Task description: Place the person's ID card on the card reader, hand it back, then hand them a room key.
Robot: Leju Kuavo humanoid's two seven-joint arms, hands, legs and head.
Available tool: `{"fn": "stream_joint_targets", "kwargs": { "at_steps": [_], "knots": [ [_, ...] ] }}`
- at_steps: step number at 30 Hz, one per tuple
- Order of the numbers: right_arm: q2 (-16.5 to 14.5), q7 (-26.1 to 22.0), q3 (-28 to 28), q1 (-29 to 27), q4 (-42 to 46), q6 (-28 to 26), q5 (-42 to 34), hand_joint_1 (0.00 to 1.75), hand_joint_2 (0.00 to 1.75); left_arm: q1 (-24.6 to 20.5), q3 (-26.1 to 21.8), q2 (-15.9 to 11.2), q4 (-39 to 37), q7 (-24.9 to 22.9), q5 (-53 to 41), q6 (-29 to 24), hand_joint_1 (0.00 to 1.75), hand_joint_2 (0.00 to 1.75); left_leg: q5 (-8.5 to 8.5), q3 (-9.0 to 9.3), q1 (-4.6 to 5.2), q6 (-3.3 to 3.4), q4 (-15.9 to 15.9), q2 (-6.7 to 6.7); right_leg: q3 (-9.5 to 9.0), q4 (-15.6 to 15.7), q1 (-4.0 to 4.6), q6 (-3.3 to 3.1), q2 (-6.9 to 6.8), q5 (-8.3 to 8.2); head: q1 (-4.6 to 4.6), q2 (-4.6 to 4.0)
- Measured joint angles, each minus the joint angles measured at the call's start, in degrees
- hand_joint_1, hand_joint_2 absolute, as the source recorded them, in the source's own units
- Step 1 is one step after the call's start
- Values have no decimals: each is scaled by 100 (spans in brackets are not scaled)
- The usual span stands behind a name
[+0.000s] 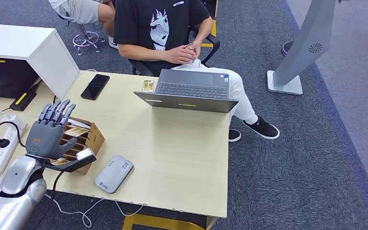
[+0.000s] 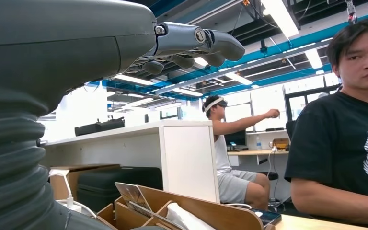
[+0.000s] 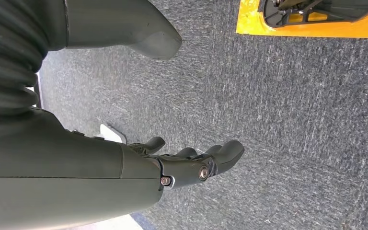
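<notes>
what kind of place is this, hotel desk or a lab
Most likely a lab or open office staged as a reception desk: exposed ceiling ducts and strip lights, a desk with a laptop, and a card reader.

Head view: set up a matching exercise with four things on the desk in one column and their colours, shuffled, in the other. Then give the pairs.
Things:
1. phone
2. card reader
3. card holder box
4. power strip

Colours:
A. white
B. brown cardboard
C. black
D. light grey

Pairs: 1-C, 2-D, 3-B, 4-A
</notes>
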State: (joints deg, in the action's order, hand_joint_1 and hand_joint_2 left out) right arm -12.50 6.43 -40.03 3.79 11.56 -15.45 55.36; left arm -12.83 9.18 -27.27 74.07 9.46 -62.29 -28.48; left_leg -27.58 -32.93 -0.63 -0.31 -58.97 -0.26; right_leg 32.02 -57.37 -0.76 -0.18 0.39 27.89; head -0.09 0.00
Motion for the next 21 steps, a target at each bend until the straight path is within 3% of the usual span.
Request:
{"fn": "stream_joint_targets", "kwargs": {
  "at_steps": [21],
  "knots": [
    [0,-45,-28,-1,0,-4,-9,0,175,-12,-39,-64,-228,-104,60,26,0,175,0,0,0,0,0,0,0,0,0,0,0,0,0,0]
  ]
}}
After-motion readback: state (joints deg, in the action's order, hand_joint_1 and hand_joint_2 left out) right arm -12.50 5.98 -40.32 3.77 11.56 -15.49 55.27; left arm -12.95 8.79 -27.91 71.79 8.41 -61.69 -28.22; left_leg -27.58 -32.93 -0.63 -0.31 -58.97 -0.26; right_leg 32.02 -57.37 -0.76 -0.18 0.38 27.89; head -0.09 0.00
